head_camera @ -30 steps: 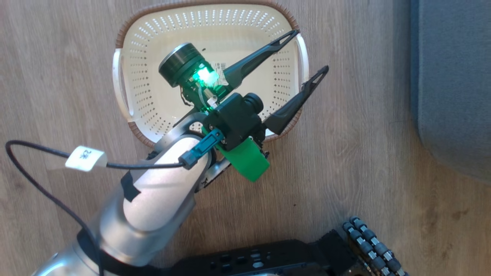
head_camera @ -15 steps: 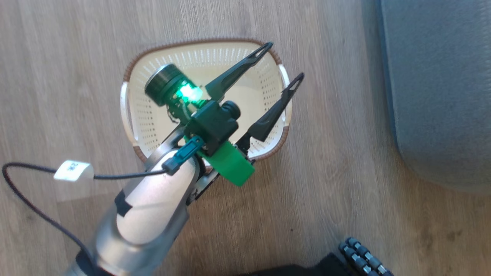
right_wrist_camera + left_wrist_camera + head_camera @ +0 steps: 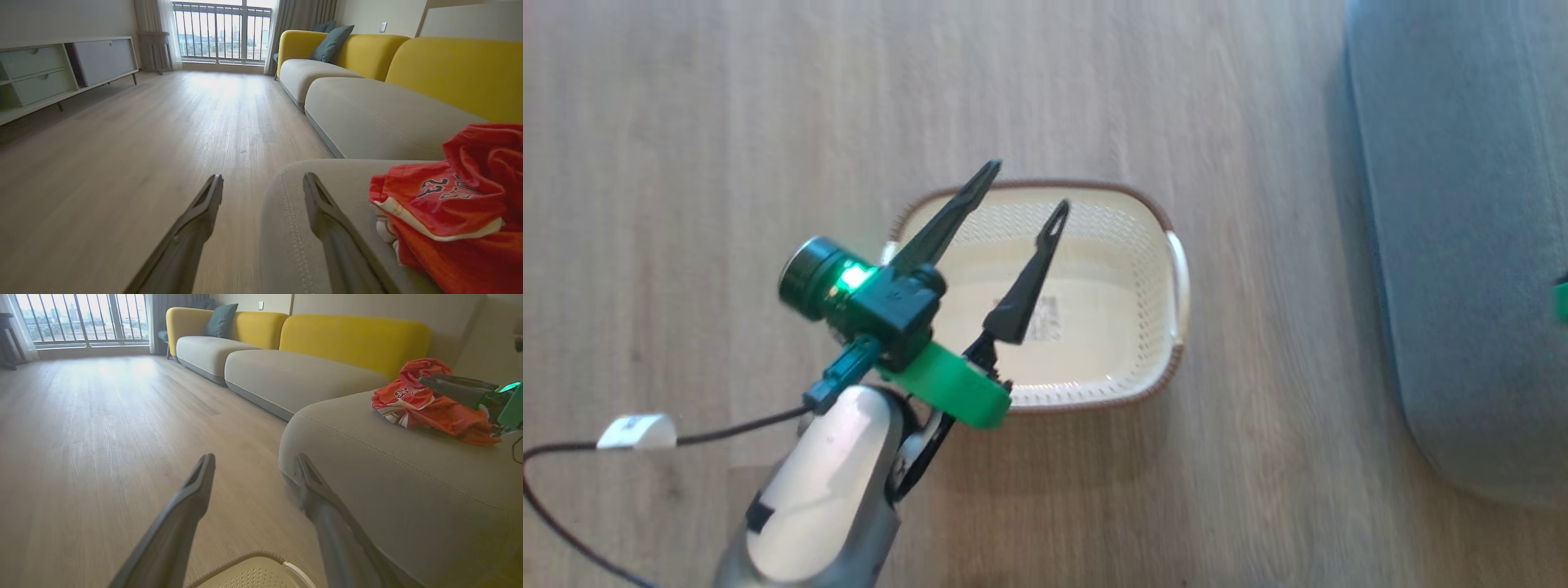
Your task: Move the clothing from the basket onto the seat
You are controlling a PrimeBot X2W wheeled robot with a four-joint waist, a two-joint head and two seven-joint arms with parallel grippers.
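moved: left gripper (image 3: 1027, 186), from basket (image 3: 1176, 269) right rim toward middle of far rim
left gripper: fingers apart, empty
right gripper (image 3: 262, 176): fingers apart, empty
clothing (image 3: 445, 204): on seat (image 3: 282, 237)

We see the basket (image 3: 1150, 265) as smooth plastic, the floor (image 3: 686, 122) as matt wood. The seat (image 3: 388, 477) is woven cloth, the clothing (image 3: 429, 412) soft fabric.

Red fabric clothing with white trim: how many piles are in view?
1 red clothing pile, crumpled on the grey upholstered sofa seat; it may hide several garments. The cream perforated plastic basket holds none.
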